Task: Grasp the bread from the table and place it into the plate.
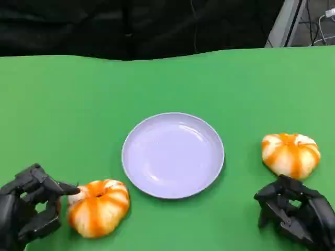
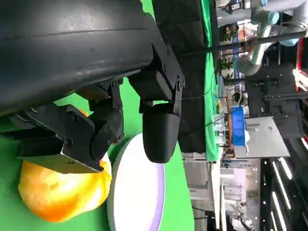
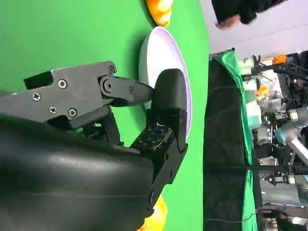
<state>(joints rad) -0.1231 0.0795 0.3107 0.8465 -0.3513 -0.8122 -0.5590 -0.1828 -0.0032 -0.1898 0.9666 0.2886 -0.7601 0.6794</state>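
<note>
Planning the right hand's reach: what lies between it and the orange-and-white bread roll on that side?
Only bare green tablecloth, seen in the head view, separates the right hand from the orange-and-white bread roll.

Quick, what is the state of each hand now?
Left hand: open, fingertips beside the near bread, not gripping.
Right hand: shut, holding nothing.

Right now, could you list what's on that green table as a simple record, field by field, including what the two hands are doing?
surface: green table
plate: pale lilac plate, centre of table, nothing on it
left bread: orange-and-white bun, near the plate's left front edge, on the table
right bread: second bun, right of the plate, on the table
left hand: left hand, fingers apart, right beside the left bread; cannot tell if touching
right hand: right hand, just in front of the right bread, holding nothing
task state: no bread on the plate yet
</note>
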